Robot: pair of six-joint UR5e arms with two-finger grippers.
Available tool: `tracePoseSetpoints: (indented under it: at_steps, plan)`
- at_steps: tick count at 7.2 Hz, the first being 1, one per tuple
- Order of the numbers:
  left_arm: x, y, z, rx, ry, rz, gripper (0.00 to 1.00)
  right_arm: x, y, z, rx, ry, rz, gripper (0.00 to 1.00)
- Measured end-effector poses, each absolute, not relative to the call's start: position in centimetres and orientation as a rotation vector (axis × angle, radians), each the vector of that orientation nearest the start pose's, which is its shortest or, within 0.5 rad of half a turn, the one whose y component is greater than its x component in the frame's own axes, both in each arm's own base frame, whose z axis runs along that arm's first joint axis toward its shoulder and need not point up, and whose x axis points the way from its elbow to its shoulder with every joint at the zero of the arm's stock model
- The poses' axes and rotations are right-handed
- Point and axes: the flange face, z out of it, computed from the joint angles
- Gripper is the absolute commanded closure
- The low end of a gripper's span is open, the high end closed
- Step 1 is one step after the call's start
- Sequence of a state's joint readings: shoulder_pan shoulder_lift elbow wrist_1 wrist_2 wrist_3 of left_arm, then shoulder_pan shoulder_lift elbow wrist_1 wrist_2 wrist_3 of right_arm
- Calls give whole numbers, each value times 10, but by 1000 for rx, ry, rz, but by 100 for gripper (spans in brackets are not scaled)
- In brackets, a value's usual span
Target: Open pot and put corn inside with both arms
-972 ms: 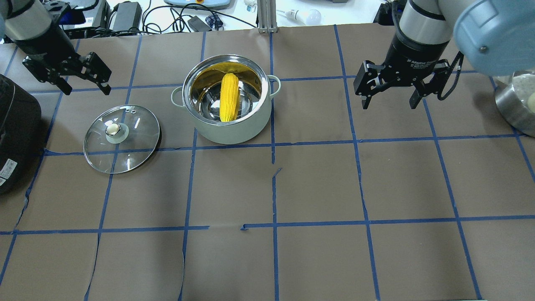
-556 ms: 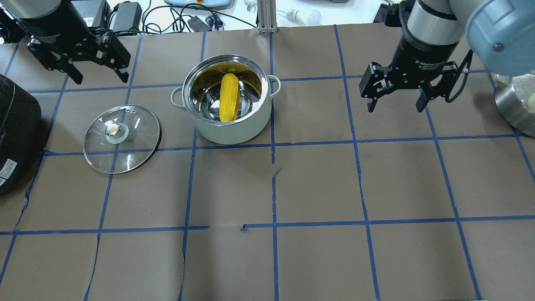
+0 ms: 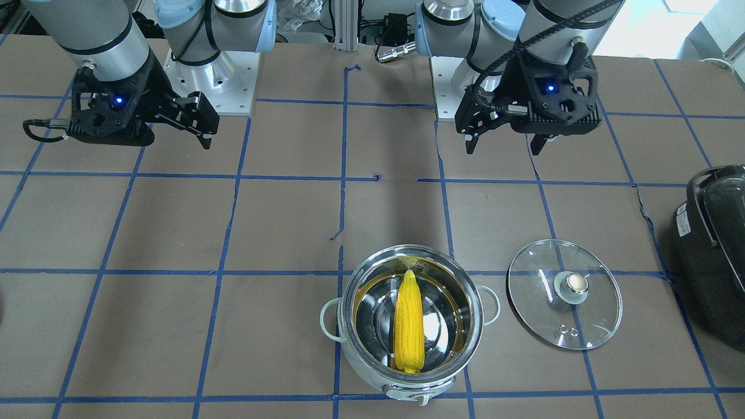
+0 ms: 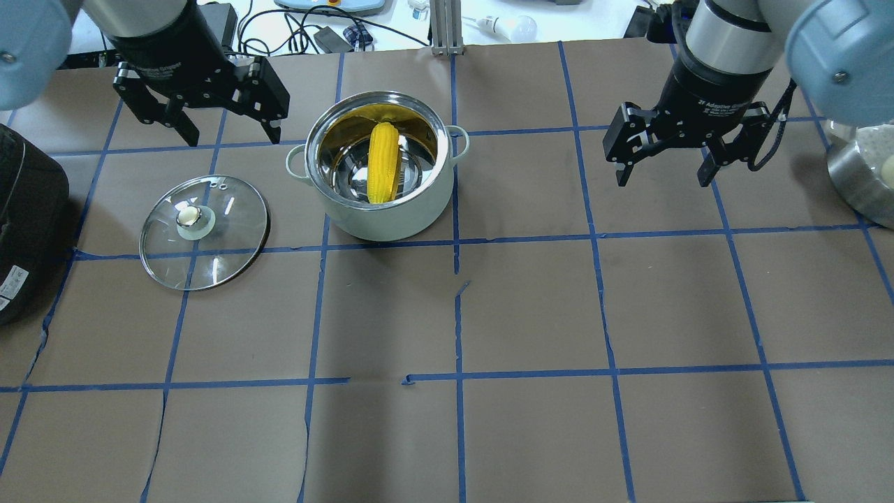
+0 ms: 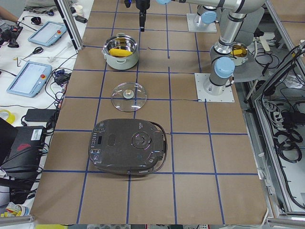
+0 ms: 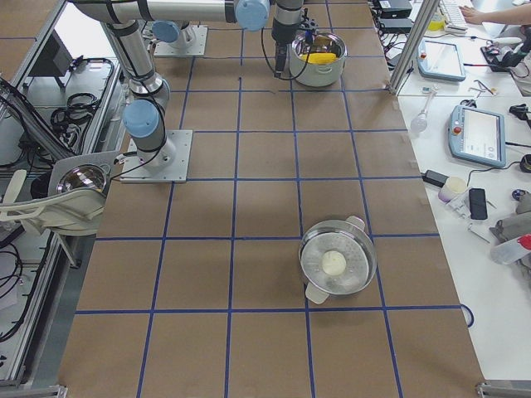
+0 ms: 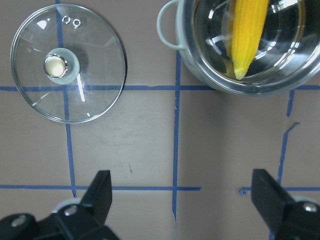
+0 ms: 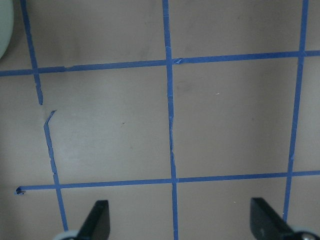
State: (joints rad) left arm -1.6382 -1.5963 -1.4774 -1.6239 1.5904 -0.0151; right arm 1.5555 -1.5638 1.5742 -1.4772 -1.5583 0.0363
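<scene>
**Ana:** What were the two grippers doing?

**Ben:** The left gripper (image 4: 230, 131) had its two fingers spread wide, and nothing was between them. It hung over the table (image 4: 531, 307), a bit short of the lid and near the pot's left handle. The right gripper (image 4: 661, 175) was spread wide too, and it held nothing. It hung over bare brown paper, well away from the pot on the other side.

**Ana:** Where was the corn?

**Ben:** The corn (image 4: 383, 164) lay inside the pot (image 4: 380, 225). Its pointy end faced the robot.

**Ana:** And the lid?

**Ben:** The glass lid (image 4: 227, 241) was off the pot. It lay flat on the table with its knob (image 4: 187, 217) up. It was near the pot on the left, but not touching it.

**Ana:** Was anything else there?

**Ben:** A big black cooker (image 4: 24, 209) sat at the table's left edge. A silver bowl (image 4: 855, 183) sat at the right edge.
</scene>
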Motion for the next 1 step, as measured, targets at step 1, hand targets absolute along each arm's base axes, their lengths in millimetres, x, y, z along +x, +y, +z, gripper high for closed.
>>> tracePoseSetpoints:
  at_steps: [1]
  plan:
    - [-164, -492, 514, 104, 3122, -31, 0, 126, -486, 475, 82, 3130, 165, 0]
